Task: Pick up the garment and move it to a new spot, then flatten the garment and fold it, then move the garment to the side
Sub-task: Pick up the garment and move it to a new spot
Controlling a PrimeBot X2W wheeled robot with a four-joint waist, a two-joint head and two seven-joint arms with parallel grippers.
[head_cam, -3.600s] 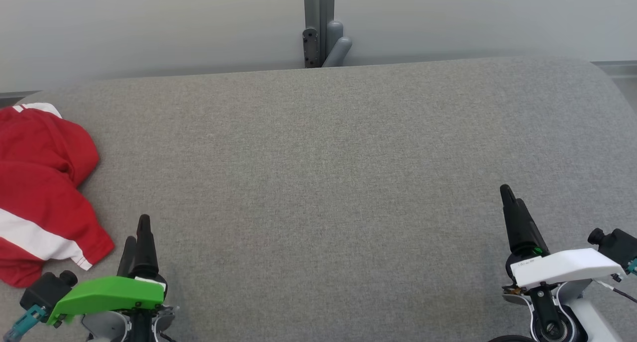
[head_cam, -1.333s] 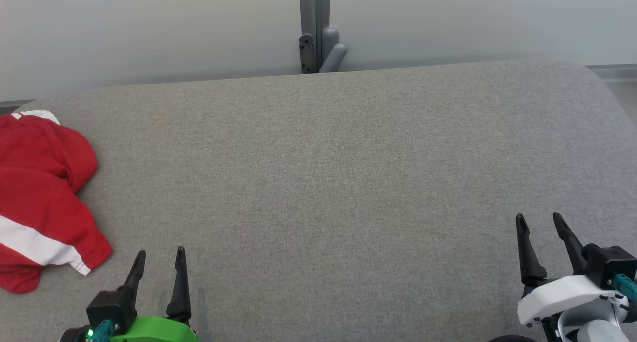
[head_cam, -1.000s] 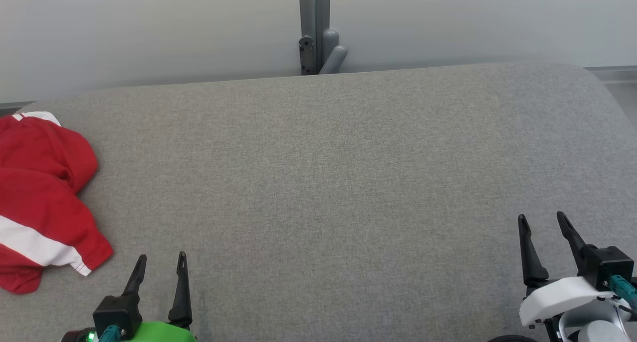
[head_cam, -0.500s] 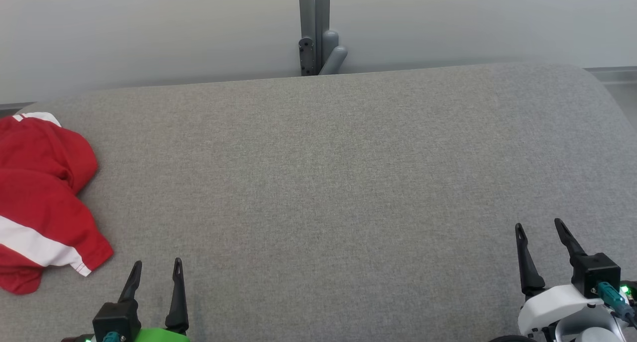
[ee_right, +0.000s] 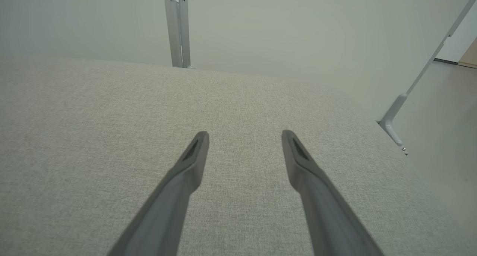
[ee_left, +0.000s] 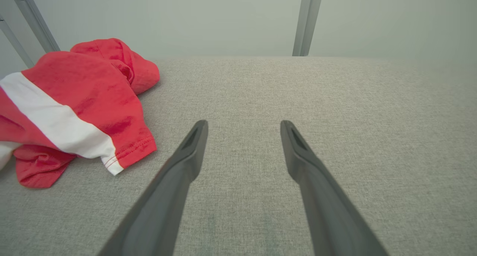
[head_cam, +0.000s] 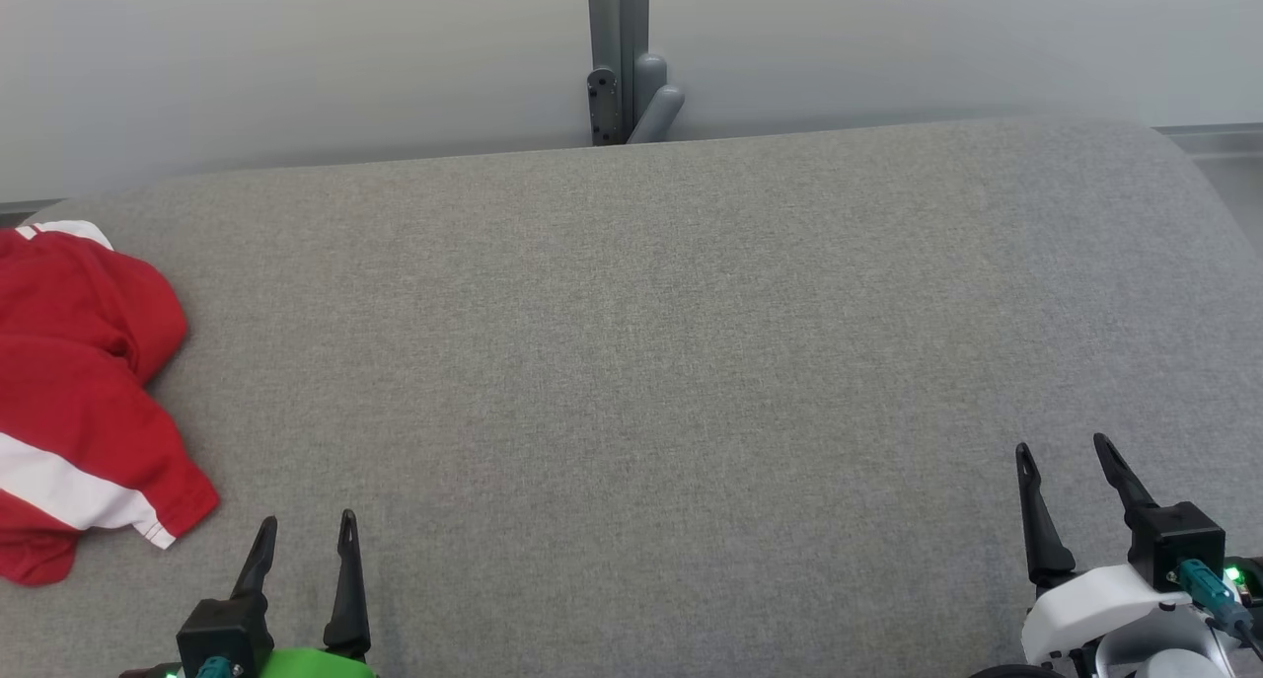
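Two grippers, you say. How do they stand?

Both hang low over a wide table covered in grey woven fabric (head_cam: 631, 362). The left gripper (head_cam: 307, 518), on a green wrist, is at the near left. The right gripper (head_cam: 1062, 444), on a white wrist, is at the near right. Each has its two long dark fingers spread apart, clasping nothing, tips pointing toward the far edge.

Where is the garment?

A crumpled red cloth garment with a white band (head_cam: 79, 402) lies heaped at the table's left end, partly cut off by the edge of the head view. Its hemmed corner is near the left gripper, off to that gripper's left and not touching it. It is well apart from the right gripper.

What lies between hem and fingers?

Bare grey fabric.

And around the table?

A plain pale wall (head_cam: 296, 56) runs behind the far edge. An upright grey metal post (head_cam: 617, 27) stands against it near the middle, with a rounded grey fitting (head_cam: 656, 101) at its foot. In the right wrist view, a thin slanted grey strut (ee_right: 421, 81) stands past the table's right end.
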